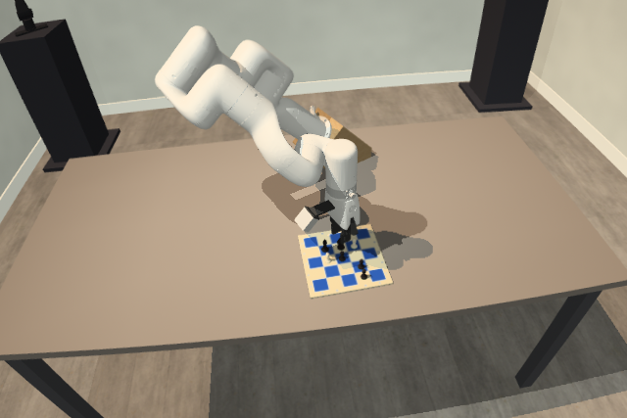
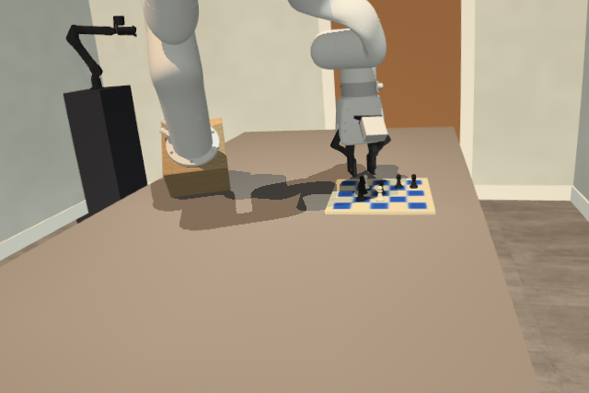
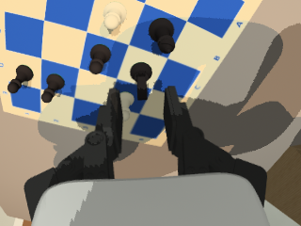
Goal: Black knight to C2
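Observation:
The small blue and cream chessboard [image 1: 345, 262] lies on the table; it also shows in the exterior view [image 2: 380, 196] and in the wrist view [image 3: 107, 32]. Several black pieces and a white pawn [image 3: 115, 18] stand on it. My gripper [image 3: 142, 101] hangs just above the board's edge nearest my base, fingers partly open with nothing between them. A black piece [image 3: 141, 78] stands right below the gap between the fingertips; it also shows in the exterior view [image 2: 362, 187]. I cannot tell for sure whether it is the knight. A larger black piece [image 3: 164, 33] stands one square further on.
Two black pawns [image 3: 38, 82] stand close together at the board's left side in the wrist view. The arm's wooden base block [image 2: 194, 165] sits behind the board. Black camera pedestals [image 1: 50, 89] stand off the table.

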`<control>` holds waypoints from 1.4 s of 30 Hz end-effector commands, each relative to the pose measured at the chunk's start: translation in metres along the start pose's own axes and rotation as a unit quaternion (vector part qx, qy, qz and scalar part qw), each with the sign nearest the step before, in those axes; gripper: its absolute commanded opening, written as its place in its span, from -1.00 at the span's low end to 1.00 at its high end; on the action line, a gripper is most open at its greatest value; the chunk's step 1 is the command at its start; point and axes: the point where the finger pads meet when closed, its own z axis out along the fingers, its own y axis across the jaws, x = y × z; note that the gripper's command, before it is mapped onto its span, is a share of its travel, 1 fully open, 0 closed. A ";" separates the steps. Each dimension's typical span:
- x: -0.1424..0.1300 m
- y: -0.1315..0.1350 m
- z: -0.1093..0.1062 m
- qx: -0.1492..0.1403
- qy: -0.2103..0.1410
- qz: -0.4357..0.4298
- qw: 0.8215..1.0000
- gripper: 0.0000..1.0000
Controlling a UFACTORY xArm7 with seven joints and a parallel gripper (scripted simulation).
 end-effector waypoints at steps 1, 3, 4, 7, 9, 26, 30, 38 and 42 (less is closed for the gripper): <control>0.000 -0.001 -0.001 0.002 0.000 0.000 1.000 -0.25; 0.000 -0.001 -0.001 0.002 0.000 0.000 1.000 -0.25; 0.000 -0.001 -0.001 0.002 0.000 0.000 1.000 -0.25; 0.000 -0.001 -0.001 0.002 0.000 0.000 1.000 -0.25; 0.000 -0.001 -0.001 0.002 0.000 0.000 1.000 -0.25; 0.000 -0.001 0.020 0.002 0.000 0.000 1.000 -0.25; 0.000 -0.001 0.028 0.002 0.000 0.000 1.000 -0.25; 0.000 -0.001 0.033 0.002 0.000 0.000 1.000 -0.25; 0.000 -0.001 0.033 0.002 0.000 0.000 1.000 -0.25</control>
